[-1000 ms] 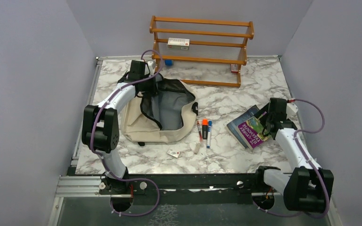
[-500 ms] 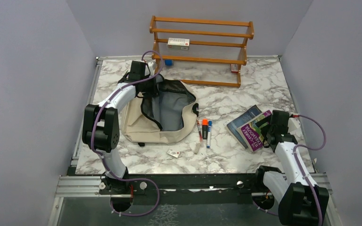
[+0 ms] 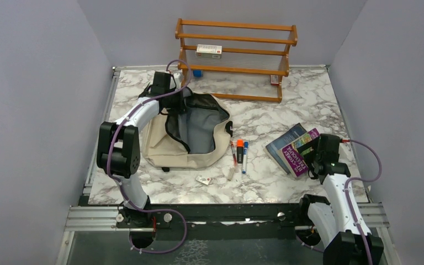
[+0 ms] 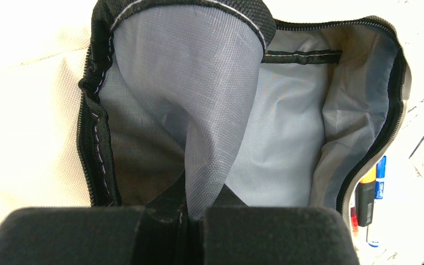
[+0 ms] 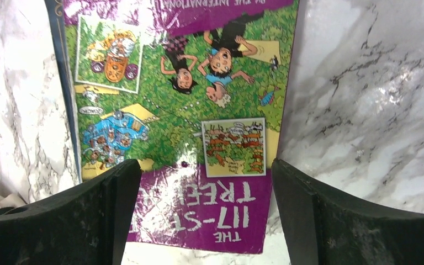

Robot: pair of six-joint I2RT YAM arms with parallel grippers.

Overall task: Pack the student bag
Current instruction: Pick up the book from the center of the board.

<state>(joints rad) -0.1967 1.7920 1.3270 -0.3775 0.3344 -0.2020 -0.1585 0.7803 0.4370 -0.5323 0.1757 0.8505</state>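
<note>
- The left gripper is at the far left rim of the student bag. Its two pads are pressed together, with a fold of the bag's grey lining and black edge pinched between them.
- The student bag lies flat on the left half of the marble table. Its mouth gapes toward the right, cream fabric shows on the near and left sides, and the black zipper runs around the opening.
- Just right of the bag's mouth lie a red pen, an orange highlighter and a blue marker, side by side. A small white piece lies nearer the front edge.
- At the back stands a wooden rack with a white box on a shelf.
- Further right, a purple book rests on top of a blue-grey book, well apart from the bag.
- The right gripper sits spread wide at the purple book's near edge with one finger on each side. Whether it touches the cover cannot be told.
</note>
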